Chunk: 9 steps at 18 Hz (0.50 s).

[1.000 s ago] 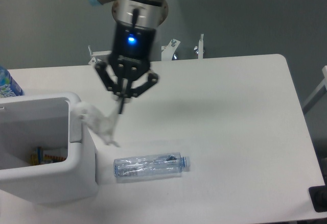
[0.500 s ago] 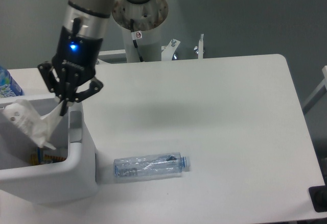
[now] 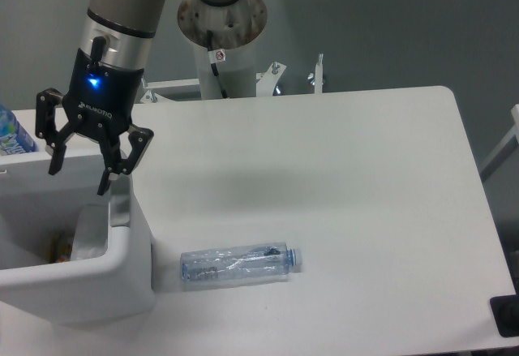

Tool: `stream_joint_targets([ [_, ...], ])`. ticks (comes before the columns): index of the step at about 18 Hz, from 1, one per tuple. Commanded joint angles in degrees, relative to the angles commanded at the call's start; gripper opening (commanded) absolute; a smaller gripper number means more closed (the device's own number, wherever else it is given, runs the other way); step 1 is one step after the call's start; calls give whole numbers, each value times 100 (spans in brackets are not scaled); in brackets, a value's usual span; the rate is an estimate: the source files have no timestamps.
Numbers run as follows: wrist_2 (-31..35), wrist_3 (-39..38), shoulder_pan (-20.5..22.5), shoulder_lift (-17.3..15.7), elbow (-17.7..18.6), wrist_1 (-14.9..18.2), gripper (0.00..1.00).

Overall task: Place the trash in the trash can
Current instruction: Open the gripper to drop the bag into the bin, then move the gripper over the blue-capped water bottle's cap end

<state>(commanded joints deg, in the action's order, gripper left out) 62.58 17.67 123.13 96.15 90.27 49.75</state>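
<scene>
My gripper (image 3: pixel 79 179) hangs open over the far side of the white trash can (image 3: pixel 130 271) at the left, with nothing between its fingers. Inside the can a pale piece of crumpled wrapper (image 3: pixel 89 230) lies against the right wall. The clear crushed plastic bottle (image 3: pixel 237 264) lies on its side on the table, just right of the can, cap pointing right.
A blue-labelled bottle (image 3: pixel 11 133) stands at the left edge behind the can. Coloured scraps (image 3: pixel 59 248) lie at the can's bottom. The arm's base column (image 3: pixel 220 36) and metal brackets (image 3: pixel 316 74) stand behind the table's far edge.
The gripper went from shut on the wrapper to open, and shifted slightly left over the can. The wrapper dropped from the fingers into the can. The bottle stayed put.
</scene>
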Motion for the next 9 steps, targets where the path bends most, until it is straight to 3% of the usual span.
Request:
stream_joint_targets([
  [5, 0, -578, 333, 79, -229, 0, 100],
  [9, 70, -554, 676, 114, -238, -9, 100],
])
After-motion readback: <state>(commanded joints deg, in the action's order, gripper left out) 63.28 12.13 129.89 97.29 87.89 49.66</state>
